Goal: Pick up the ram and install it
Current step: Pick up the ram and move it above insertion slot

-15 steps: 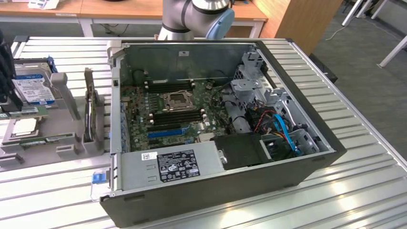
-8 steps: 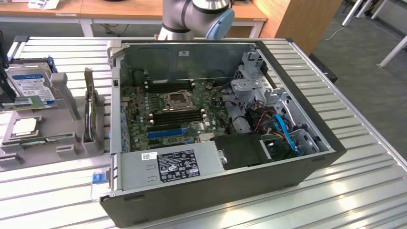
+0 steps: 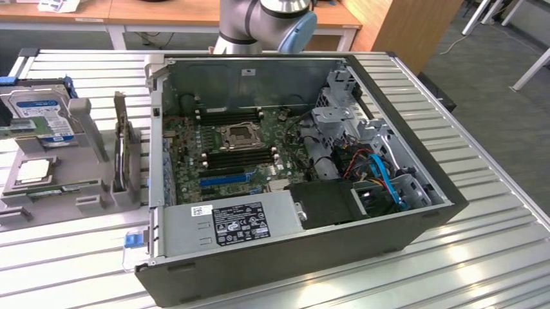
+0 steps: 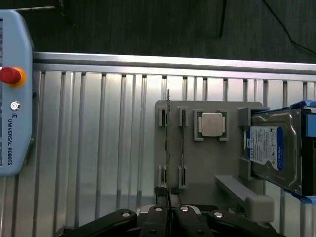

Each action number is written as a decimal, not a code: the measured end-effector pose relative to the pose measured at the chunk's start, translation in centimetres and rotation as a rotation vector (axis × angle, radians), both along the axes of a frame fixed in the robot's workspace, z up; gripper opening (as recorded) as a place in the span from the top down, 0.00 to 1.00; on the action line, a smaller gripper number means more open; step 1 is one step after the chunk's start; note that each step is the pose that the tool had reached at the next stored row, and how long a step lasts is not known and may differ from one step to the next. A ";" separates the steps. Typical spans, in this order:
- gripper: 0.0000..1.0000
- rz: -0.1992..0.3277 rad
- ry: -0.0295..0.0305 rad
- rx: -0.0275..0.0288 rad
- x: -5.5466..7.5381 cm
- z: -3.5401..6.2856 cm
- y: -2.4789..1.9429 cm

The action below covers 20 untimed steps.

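Fingers tight around ram, above tray.

Ribbed metal table. Carried: open computer case, centre; grey parts holder, at the exterior view's left; robot hand controller, beside the holder.

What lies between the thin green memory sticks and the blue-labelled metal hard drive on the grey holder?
A square silver processor chip, in the wrist view.
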<state>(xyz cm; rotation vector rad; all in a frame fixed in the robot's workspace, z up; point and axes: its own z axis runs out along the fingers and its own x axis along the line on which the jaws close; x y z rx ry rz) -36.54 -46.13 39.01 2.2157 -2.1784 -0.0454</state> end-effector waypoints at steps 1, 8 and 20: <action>0.89 0.000 -0.0001 -0.0001 0.0 0.24 0.00; 0.89 0.000 0.0000 -0.0008 0.0 1.76 0.00; 0.89 0.000 0.0003 -0.0011 0.1 2.26 0.00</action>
